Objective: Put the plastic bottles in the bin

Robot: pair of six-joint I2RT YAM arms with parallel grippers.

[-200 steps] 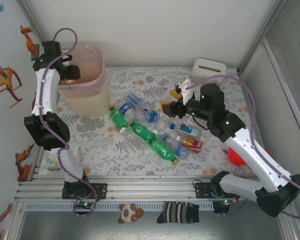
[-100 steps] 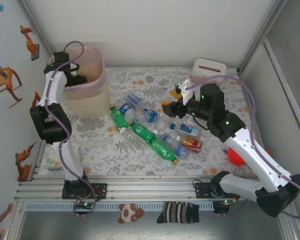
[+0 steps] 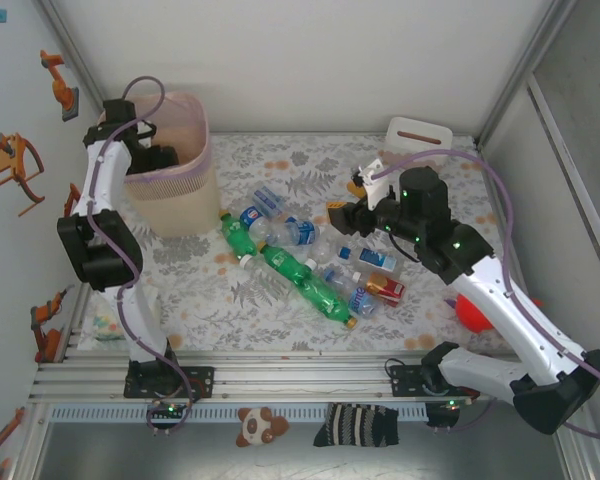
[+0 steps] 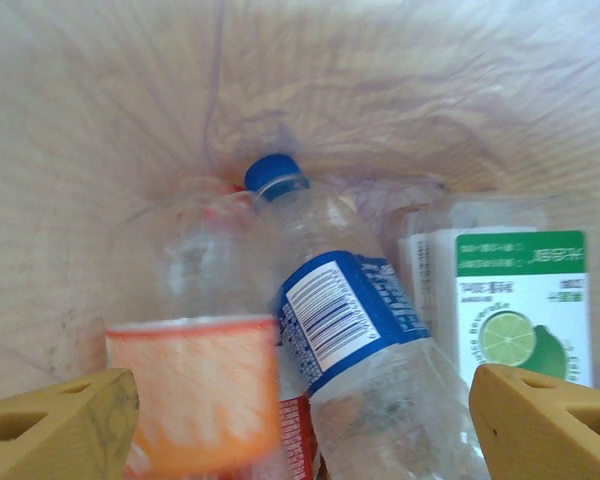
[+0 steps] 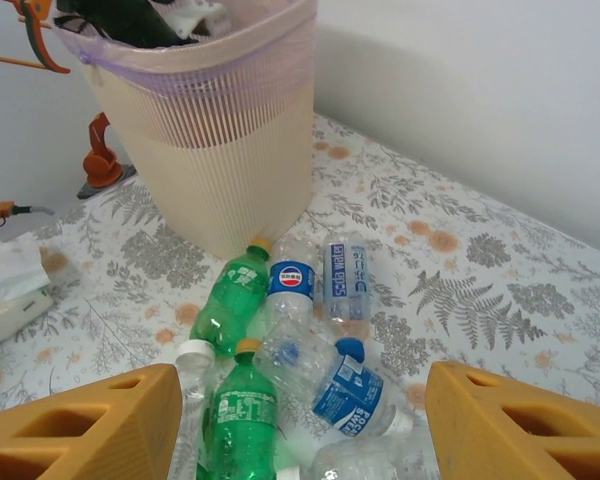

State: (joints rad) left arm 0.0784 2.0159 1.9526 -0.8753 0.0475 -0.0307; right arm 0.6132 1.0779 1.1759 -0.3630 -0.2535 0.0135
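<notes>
Ok so the left arm has dropped lower into the bin (image 3: 185, 205) in the last second, and its end effector (image 3: 163, 157) has spread its fingers wide while sitting just inside the pink-lined rim. From its wrist view the fingers stand far apart with nothing between them, so it's released. Below it a blue-label bottle (image 4: 350, 330) lies tilted in the liner, cap pointing away, against an orange-label one (image 4: 195, 385) that looks blurred, maybe still settling. So I'd say that's one more bottle delivered, and this arm is free to go back for another.

Pose: the left arm stands tall from its base, its elbow out to the left, the forearm reaching up and over the bin's near-left rim with the wrist pointing down into it.

The right arm hasn't budged. It stretches in from the right, its end effector (image 3: 342, 215) hovering above the right end of the pile, fingers partly spread and holding nothing.

Plenty still to do: the rest of the bottles (image 3: 310, 270) lie in a heap mid-tabletop (image 3: 210, 290), just right of the bin, the green ones nearest it.
</notes>
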